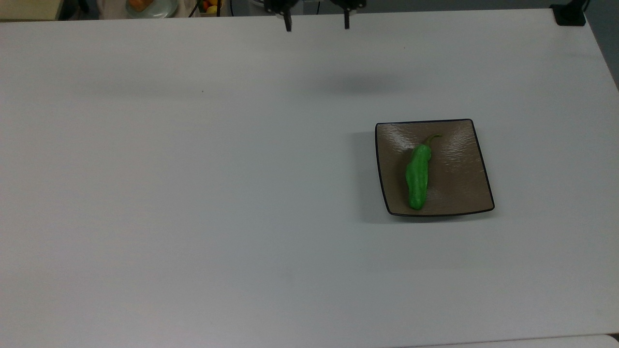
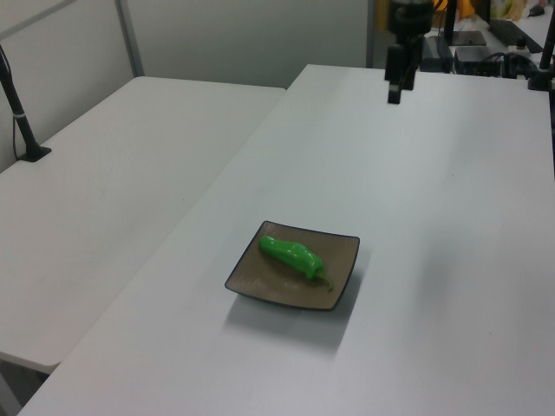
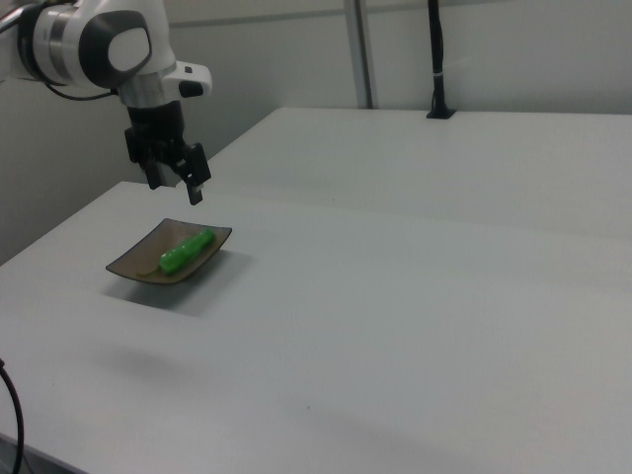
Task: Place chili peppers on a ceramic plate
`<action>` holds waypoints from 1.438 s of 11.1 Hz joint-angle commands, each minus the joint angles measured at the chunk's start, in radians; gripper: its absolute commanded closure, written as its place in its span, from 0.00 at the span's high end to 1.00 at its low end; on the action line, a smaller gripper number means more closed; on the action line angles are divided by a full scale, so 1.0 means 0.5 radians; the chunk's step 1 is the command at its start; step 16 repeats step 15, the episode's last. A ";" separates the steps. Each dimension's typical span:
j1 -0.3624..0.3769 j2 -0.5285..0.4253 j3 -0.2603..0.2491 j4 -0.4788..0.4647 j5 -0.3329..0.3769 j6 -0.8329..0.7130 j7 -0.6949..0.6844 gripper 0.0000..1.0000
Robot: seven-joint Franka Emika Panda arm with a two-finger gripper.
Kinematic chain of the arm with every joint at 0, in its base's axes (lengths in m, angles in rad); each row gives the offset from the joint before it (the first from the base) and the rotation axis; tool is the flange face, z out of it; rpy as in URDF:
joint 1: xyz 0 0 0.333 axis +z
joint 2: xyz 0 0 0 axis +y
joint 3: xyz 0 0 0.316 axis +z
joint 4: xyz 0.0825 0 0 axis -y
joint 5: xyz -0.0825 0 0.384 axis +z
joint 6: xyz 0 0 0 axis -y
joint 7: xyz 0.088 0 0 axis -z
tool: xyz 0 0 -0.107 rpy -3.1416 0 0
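Pepper (image 1: 417,177) lies on the plate (image 1: 459,183), near the table (image 1: 193,193) edge on the top view's right; gripper (image 1: 317,24) empty, fingers apart, above the far edge

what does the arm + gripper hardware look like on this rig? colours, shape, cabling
In the right view, the arm has glossy white rounded shells, a dark grey round cap on the joint and a silver-grey band at its wrist. A thin dark cable runs along its upper link. The gripper is black and angular, with two slim, straight black fingers; the top view shows both at its upper edge.
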 commanded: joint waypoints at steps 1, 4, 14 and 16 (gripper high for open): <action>-0.068 -0.093 -0.034 -0.079 -0.035 -0.038 -0.092 1.00; -0.148 -0.130 -0.006 -0.079 -0.047 -0.038 -0.363 1.00; -0.148 -0.096 -0.006 -0.085 -0.160 0.183 -0.394 1.00; -0.145 -0.096 -0.006 -0.085 -0.161 0.183 -0.394 1.00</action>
